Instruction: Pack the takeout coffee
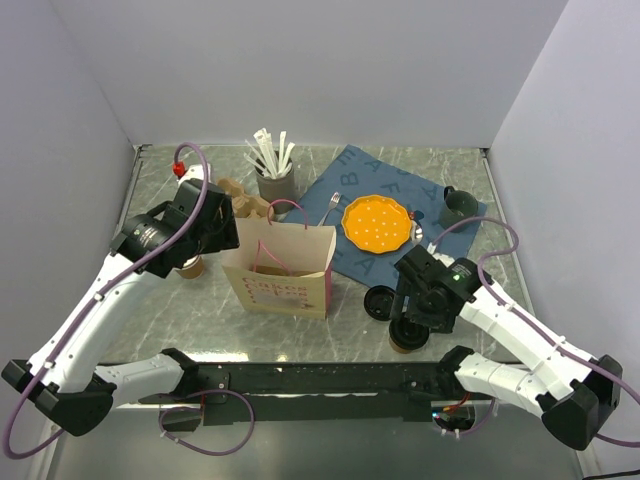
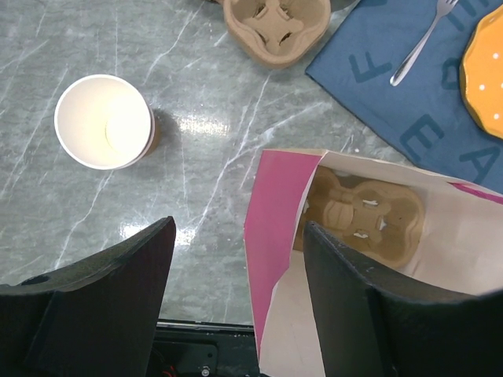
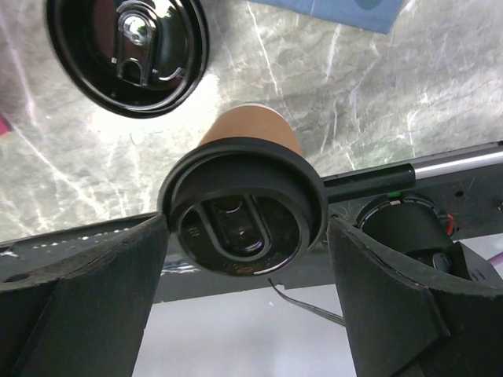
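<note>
The takeout coffee, a kraft-brown cup with a black sip lid, stands at the table's near edge. My right gripper is open with a finger on each side of the lid: the left finger touches its rim and the right is a hair off it. In the top view it hangs over the cup. The paper bag stands open at the middle. My left gripper is open and hangs in the air by the bag's pink-lined left wall. A brown cup carrier lies inside the bag.
A lidless paper cup stands left of the bag. A separate black lid lies by the coffee. Behind are a second carrier, a blue cloth with an orange plate and fork, a utensil holder and a dark cup.
</note>
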